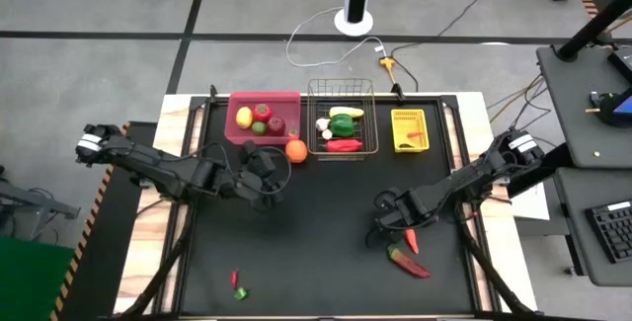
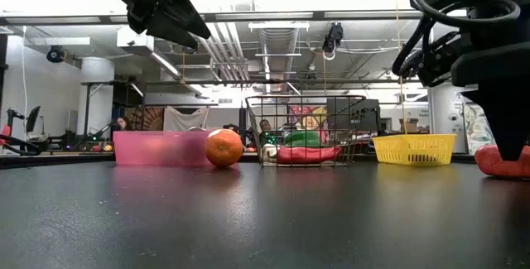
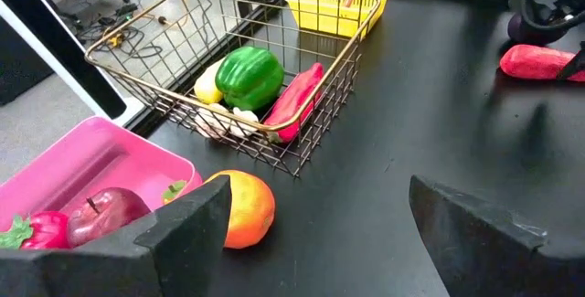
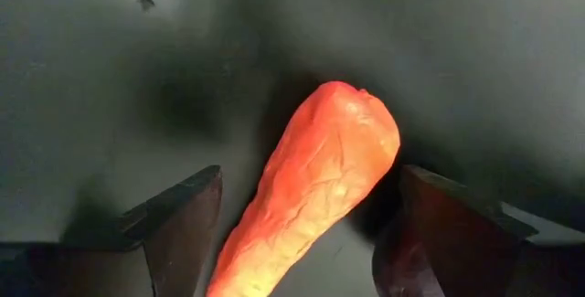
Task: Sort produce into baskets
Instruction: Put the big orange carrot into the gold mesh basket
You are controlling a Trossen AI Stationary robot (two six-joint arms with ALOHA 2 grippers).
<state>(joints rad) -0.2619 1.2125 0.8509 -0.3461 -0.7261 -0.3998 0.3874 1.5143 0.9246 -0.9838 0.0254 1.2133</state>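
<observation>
1. Right claw (image 4: pixel 302 233) at right centre of the high view, fingers spread wide around the carrot (image 4: pixel 315 187) lying on the surface (image 1: pixel 316 252); not clenched.
2. Left claw (image 3: pixel 311 233) released, hovering near the orange (image 1: pixel 295 150); orange sits on the surface between pink bin (image 1: pixel 237 133) and wire basket (image 1: pixel 341 89).
3. Yellow bin (image 1: pixel 409 129) upper right; a red chilli (image 1: pixel 408 262) lower right.

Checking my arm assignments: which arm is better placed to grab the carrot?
Right. Its tool is open and straddles the carrot on the table; the left tool hangs open by the orange.
</observation>
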